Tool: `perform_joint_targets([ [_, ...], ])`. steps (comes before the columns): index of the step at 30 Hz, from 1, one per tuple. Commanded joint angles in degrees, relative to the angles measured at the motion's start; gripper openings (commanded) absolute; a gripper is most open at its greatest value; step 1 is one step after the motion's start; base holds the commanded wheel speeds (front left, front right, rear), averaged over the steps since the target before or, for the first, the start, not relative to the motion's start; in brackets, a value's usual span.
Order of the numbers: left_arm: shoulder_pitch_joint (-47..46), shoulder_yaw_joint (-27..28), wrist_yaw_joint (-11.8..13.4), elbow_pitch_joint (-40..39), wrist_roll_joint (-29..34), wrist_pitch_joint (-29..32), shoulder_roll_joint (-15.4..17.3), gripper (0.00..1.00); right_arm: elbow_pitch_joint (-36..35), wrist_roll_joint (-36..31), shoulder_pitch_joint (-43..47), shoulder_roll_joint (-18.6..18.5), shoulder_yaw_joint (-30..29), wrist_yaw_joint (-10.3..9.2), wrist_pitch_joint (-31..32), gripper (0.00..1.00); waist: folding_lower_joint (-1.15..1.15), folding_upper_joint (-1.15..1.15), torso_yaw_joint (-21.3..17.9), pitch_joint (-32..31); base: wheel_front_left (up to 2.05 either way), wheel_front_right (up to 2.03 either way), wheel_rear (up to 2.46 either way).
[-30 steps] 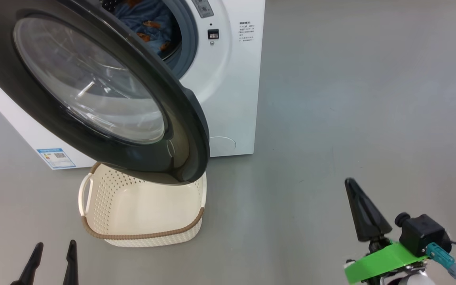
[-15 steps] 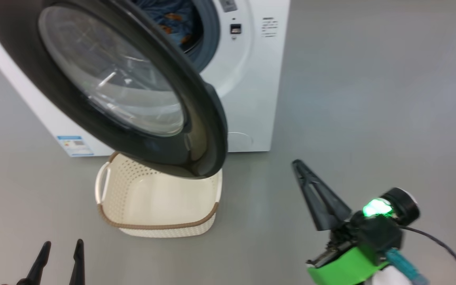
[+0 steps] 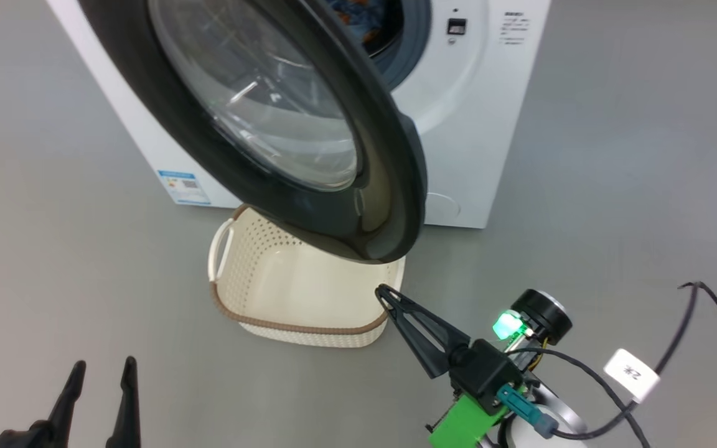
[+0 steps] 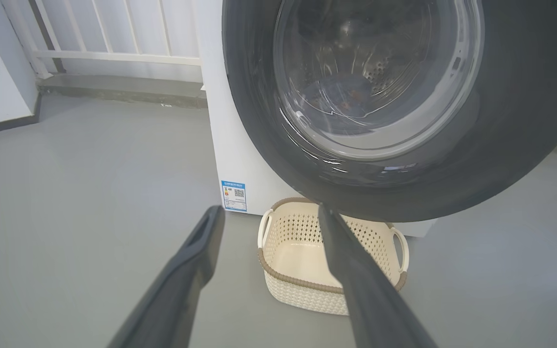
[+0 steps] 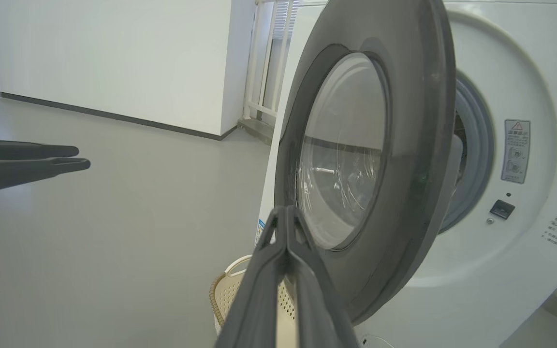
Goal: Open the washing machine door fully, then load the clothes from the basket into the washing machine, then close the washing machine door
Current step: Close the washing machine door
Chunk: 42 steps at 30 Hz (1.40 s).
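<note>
The washing machine stands with its door swung out, the black rim hanging over the basket. Blue clothes with orange print lie in the drum. The cream basket's inside shows bare. My right gripper is shut with nothing in it, its tip just below the door's lower edge, beside the basket's right corner. In the right wrist view the shut right gripper points at the door. My left gripper is open and empty at the lower left, well short of the basket.
A black cable with a white tag loops from my right arm at the right. White railing and a wall stand behind the machine. A blue label marks the machine's lower corner. Grey floor surrounds everything.
The head camera has shifted, so the machine sits further right in view. My right gripper has moved left, up to the door's lower edge and the basket. The left gripper stays put.
</note>
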Motion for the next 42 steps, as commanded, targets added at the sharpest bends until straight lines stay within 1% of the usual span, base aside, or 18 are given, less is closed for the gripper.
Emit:
perform_joint_targets([
  [1,-2.5,1.8,-0.1,-1.1,-0.4,-0.4,0.7,1.0,-0.9,-0.7,-1.9,0.7,1.4,0.09,-0.3,0.0,0.0,0.0,1.8,1.4,0.0,0.0,0.0],
  [7,-3.6,0.6,-0.1,-1.4,-1.2,-0.4,0.5,1.0,5.1,-1.2,-5.2,0.7,3.1,0.09,-0.3,0.0,0.0,0.0,3.7,3.4,0.0,0.0,0.0],
  [14,-5.8,-0.2,-0.1,-1.7,-2.6,-0.4,0.8,1.0,10.0,-1.4,-8.7,0.7,2.2,0.09,-0.3,0.0,0.0,0.0,5.2,6.8,0.0,0.0,0.0],
  [29,-11.8,-3.2,-0.1,-1.4,-6.2,-0.4,2.5,1.0,14.3,-4.4,-18.8,0.7,-5.9,0.09,-0.3,0.0,0.0,0.0,6.9,16.0,0.0,0.0,0.0],
  [34,-13.3,-4.0,-0.1,-1.1,-7.4,-0.4,3.0,1.0,15.1,-6.9,-23.6,0.7,-10.1,0.09,-0.3,0.0,0.0,0.0,7.0,18.7,0.0,0.0,0.0],
  [42,-14.7,-4.9,-0.1,-0.8,-8.6,-0.4,3.3,1.0,16.7,-10.1,-30.2,0.7,-13.5,0.09,-0.3,0.0,0.0,0.0,6.9,21.6,0.0,0.0,0.0],
])
